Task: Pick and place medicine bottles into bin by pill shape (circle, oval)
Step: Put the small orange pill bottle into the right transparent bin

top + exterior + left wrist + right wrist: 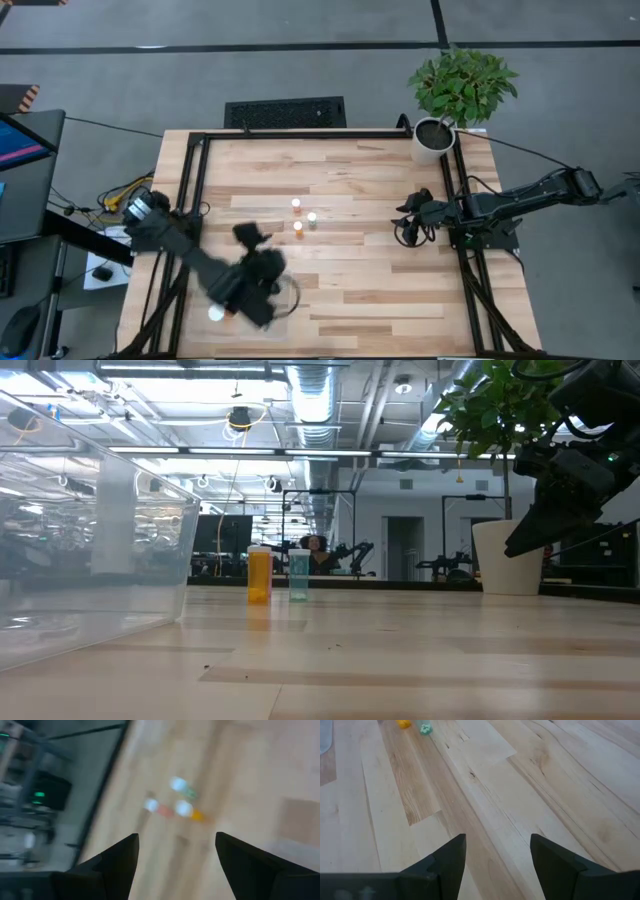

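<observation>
Clear plastic fills the near corner of the low view: the bin, resting at my left edge of the table. Above it hovers my left gripper, jaws wide apart and holding nothing. At least one white-capped bottle already lies in the bin beside my arm. Three medicine bottles stand clustered mid-table, well apart from the bin; two are amber and one looks pale green. My right gripper waits near the potted plant, jaws likewise open and empty. By my judgement a drop is just done and the next pick is due: reach toward the cluster, single out one bottle without toppling its neighbours.
</observation>
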